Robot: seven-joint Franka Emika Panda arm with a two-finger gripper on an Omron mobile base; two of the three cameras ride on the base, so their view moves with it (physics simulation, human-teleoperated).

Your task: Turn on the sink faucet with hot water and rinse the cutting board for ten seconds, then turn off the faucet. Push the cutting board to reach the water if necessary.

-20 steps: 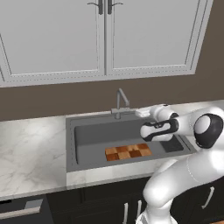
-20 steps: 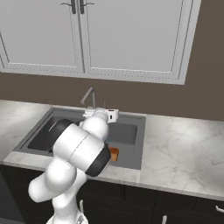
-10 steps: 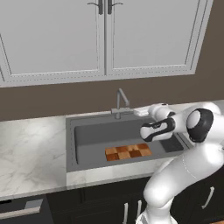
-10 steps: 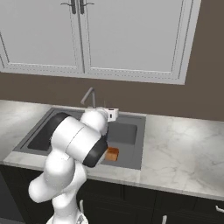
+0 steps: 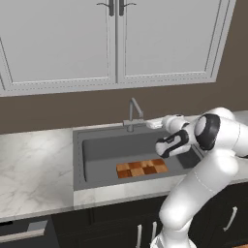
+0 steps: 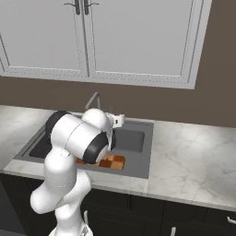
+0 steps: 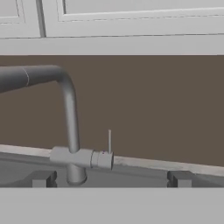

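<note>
We hold our gripper (image 7: 109, 178) spread wide and empty, fingertips (image 7: 43, 178) straddling the faucet (image 7: 72, 144) just ahead, its lever upright. The cutting board (image 5: 142, 169) lies below us in the sink (image 5: 97, 152).

obstacle: sink faucet (image 7: 72, 131) lever dead ahead | free: open gap before it | limit: wall behind

Even, shadowless rendered light, no glare; base views crisp, hand view slightly soft and blurred
</note>
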